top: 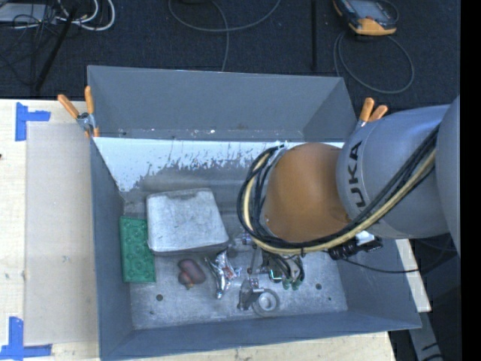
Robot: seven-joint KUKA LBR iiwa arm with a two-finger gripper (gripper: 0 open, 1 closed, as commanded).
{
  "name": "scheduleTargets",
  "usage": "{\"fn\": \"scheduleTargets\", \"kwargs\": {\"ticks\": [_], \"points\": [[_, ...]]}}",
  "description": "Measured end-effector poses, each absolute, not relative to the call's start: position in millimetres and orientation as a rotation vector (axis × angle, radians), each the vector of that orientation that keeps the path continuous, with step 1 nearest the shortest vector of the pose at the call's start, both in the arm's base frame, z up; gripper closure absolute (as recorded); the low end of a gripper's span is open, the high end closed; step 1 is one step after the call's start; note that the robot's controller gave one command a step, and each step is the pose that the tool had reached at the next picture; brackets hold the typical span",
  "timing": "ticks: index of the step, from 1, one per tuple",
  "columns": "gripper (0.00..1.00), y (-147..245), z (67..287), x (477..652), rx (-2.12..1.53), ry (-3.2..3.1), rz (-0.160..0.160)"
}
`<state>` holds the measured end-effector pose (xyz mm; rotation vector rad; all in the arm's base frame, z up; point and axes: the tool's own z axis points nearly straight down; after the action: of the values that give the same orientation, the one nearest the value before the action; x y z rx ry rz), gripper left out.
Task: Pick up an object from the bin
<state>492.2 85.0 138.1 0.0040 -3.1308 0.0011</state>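
My end effector (259, 280) is low at the front middle of the bin (113, 277), metal ring (264, 301) just nearside of it, brown lump (190, 271) further view-left (can't tell how open it is or whether it holds anything).

Bright glare on the bin (173, 153) wall, dark surroundings.

Scuffed metal, matt plastic, one glossy dome.
The grey metal bin (110, 277) is dull, and its back slope is scratched and streaked. The green studded block (137, 249) looks like matt plastic. The pale slab (186, 220) is speckled and chalky, its material unclear. Small metal pieces (222, 269) and a ring (264, 301) gleam. The arm's orange cover (304, 194) is smooth and glossy, and its grey shell (398, 179) is satin-smooth.
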Motion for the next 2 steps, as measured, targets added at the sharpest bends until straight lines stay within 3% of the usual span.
{"fn": "scheduleTargets", "kwargs": {"ticks": [1, 2], "points": [[0.00, 149.2, 74.9, 524.5, 0.041, -3.137, -0.003], [1.00, 146.8, 78.7, 525.4, 0.030, -3.141, -0.003]]}}
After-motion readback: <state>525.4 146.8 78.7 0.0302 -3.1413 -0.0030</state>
